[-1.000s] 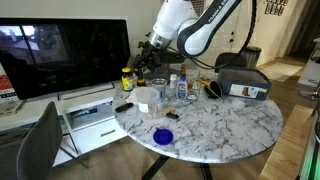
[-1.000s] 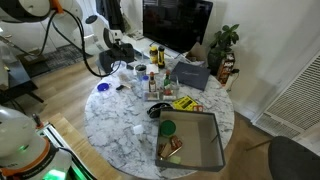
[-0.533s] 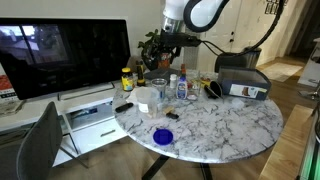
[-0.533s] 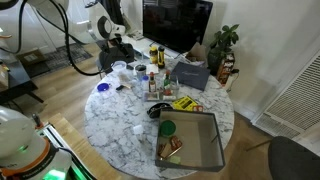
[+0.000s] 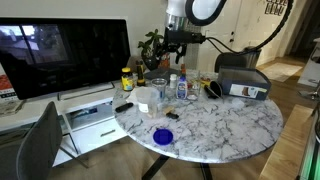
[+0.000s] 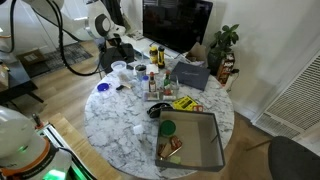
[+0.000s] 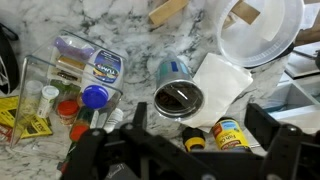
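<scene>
1. The open jar [image 7: 178, 99] is the thing closest under your gripper [image 7: 180, 158]. In the wrist view it stands upright on the marble table [image 5: 225, 130], mouth up and dark inside, in the crowded patch of clutter near the table's edge.
2. Your pincer is fully released: the jaws are spread wide with nothing between them. In both exterior views the gripper [image 5: 178, 42] hangs in the air above that clutter, clear of everything on the table.
3. A white napkin [image 7: 222, 80] lies right against the jar on one side, looking flat. It runs up toward a white tub [image 7: 262, 30] in the corner of the wrist view.
4. Just beside the jar, on the side nearer the fingers, there's a yellow-labelled jar [image 7: 230, 132]. I can't tell whether the two touch.
5. On the jar's other side sits a clear plastic box [image 7: 60, 88] with small bottles in it, one with a blue cap [image 7: 93, 96]. A yellow packet [image 7: 22, 118] pokes in at the picture's edge past the box.
6. Further out, a blue lid [image 5: 162, 135] sits alone on the marble, well apart from your gripper.
7. At the far end of the table in an exterior view, a grey tray [image 6: 200, 145] holds a few bits, with a green lid [image 6: 168, 127] among them.
8. Off the table, there's a TV [image 5: 65, 50] on a low stand and a potted plant [image 6: 222, 45].
</scene>
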Motion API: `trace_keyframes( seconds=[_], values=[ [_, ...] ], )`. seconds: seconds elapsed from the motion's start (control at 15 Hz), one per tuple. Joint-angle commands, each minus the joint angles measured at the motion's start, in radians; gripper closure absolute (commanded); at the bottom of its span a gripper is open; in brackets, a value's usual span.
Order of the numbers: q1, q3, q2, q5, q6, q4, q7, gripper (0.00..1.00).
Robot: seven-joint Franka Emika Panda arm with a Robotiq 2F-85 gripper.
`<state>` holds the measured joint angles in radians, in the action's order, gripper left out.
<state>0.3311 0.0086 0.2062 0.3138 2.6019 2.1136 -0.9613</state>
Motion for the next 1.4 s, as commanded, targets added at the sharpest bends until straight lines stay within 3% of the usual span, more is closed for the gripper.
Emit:
trace_keyframes(
  seconds=[0.0,0.27,0.67,1.33],
  values=[
    [-0.021,0.021,-0.001,0.004,-0.003,-0.001,-0.001,0.0],
    [-0.024,0.007,0.04,0.009,0.016,-0.033,-0.07,0.0],
    [-0.052,0.018,0.087,-0.109,0.024,-0.025,-0.111,0.0],
    [-0.038,0.001,0.267,-0.241,0.063,-0.072,-0.261,0.0]
  ],
)
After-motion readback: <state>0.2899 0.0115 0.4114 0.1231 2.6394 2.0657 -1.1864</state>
